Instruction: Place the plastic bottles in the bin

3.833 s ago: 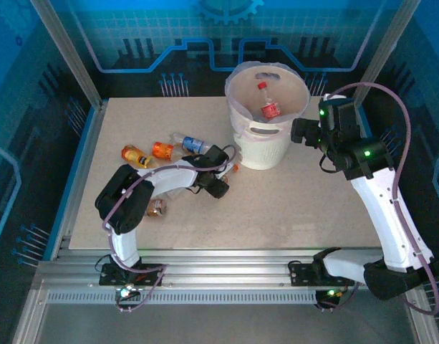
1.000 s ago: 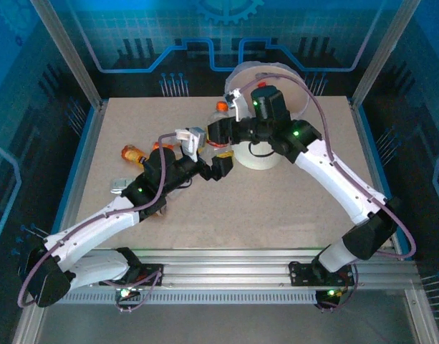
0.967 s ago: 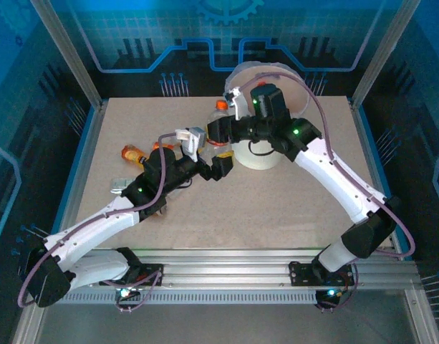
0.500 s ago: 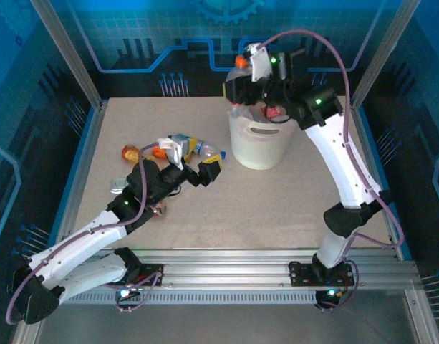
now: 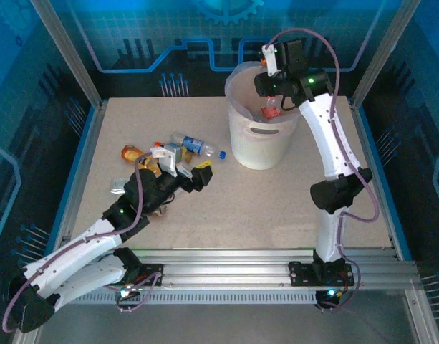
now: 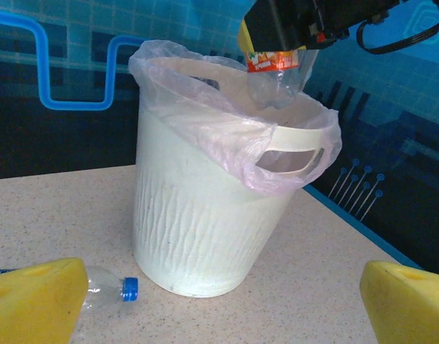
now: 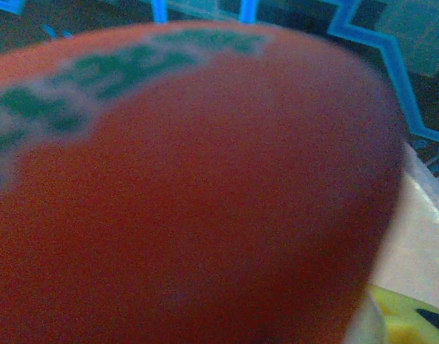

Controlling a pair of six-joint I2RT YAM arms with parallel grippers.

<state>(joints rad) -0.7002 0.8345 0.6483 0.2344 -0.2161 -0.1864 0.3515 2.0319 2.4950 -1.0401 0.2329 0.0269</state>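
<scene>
the right end effector [image 6: 276, 39] is clenched on a clear plastic bottle with a red label [image 6: 276, 72], which hangs over the mouth of the round white bag-lined plastic bin [image 6: 198, 222]. the left end effector [image 6: 219, 308] is released, high over the speckled desk [image 5: 276, 208], near a clear blue-capped bottle [image 5: 195, 146] and an orange bottle [image 5: 133, 153].

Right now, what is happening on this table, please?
The right gripper holds a clear bottle with a red label above the open bin, probably about to drop it in. The left gripper is open and high over the table, near the bottles lying left of the bin, among them a blue-capped bottle.
</scene>
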